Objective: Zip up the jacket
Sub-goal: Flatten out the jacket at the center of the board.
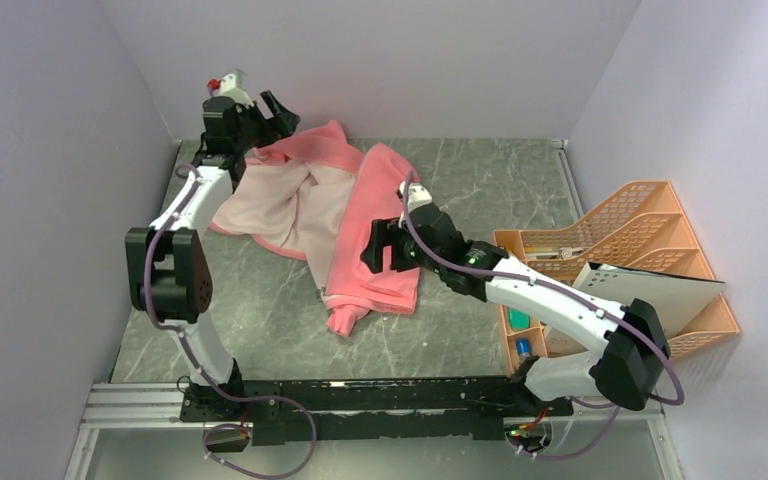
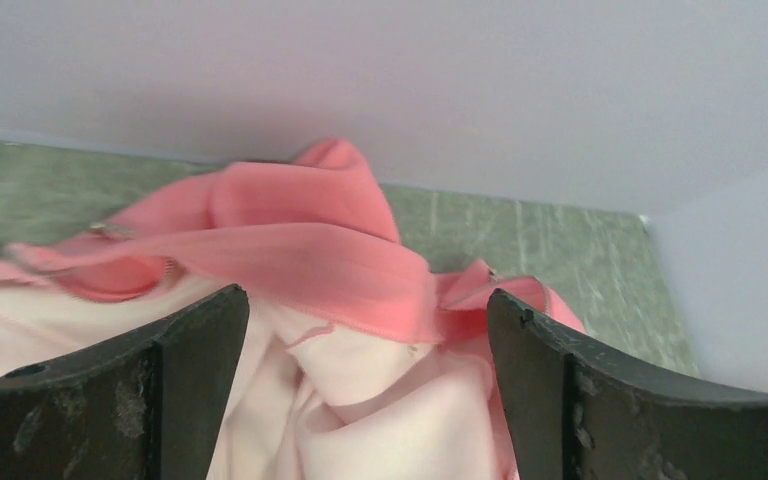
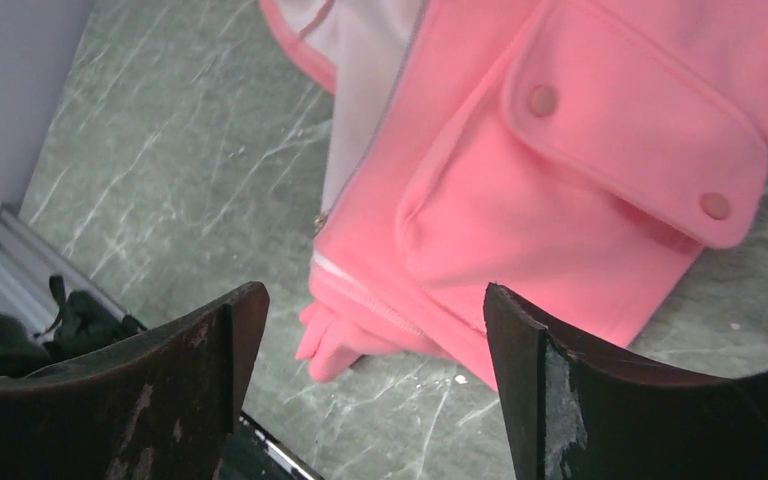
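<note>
while wide open — l/r hands [image 2: 368, 305] [image 3: 375, 298] empty

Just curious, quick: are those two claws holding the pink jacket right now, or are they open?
Left gripper: open, not gripping the jacket.
Right gripper: open, holding nothing.

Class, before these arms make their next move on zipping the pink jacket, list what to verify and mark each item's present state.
1. Left gripper open and empty: ok.
2. Right gripper open and empty: ok.
3. Jacket spread flat: not ok, bunched with pale lining showing.
4. Front edges brought together: not ok, they lie apart.
5. Zipper pull located: cannot tell; a small metal piece shows at one front edge.
</note>
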Robot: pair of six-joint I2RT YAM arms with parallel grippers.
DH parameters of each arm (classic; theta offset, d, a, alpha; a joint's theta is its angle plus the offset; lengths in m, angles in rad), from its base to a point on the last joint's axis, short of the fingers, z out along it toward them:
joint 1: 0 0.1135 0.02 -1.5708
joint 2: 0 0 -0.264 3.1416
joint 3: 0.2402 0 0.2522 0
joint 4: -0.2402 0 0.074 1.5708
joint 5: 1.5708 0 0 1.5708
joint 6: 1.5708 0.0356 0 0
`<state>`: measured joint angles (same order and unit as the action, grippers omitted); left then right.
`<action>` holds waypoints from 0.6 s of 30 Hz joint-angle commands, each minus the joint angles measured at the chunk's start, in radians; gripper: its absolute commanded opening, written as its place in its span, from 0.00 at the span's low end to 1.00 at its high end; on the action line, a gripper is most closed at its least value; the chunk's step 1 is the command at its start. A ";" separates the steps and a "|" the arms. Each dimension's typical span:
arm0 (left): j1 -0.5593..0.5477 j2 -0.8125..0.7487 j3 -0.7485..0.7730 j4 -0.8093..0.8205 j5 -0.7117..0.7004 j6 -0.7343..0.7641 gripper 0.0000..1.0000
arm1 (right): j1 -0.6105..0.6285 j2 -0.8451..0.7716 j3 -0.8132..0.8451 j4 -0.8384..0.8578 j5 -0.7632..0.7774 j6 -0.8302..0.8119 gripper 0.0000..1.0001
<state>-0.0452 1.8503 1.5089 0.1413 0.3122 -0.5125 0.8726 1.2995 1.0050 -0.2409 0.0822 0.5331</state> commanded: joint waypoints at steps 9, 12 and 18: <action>0.139 -0.056 -0.059 -0.429 -0.486 -0.053 0.94 | -0.123 0.174 -0.002 0.058 -0.105 0.125 0.96; 0.172 -0.057 -0.102 -0.446 -0.502 -0.072 0.94 | -0.091 0.257 0.018 0.085 -0.125 0.133 0.96; 0.197 -0.045 -0.145 -0.512 -0.557 -0.062 0.94 | -0.028 0.411 0.063 0.103 -0.038 0.122 0.97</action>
<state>0.1532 1.8088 1.3674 -0.3214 -0.1856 -0.5621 0.8196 1.6470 1.0096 -0.1947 -0.0006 0.6479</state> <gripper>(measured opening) 0.939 0.969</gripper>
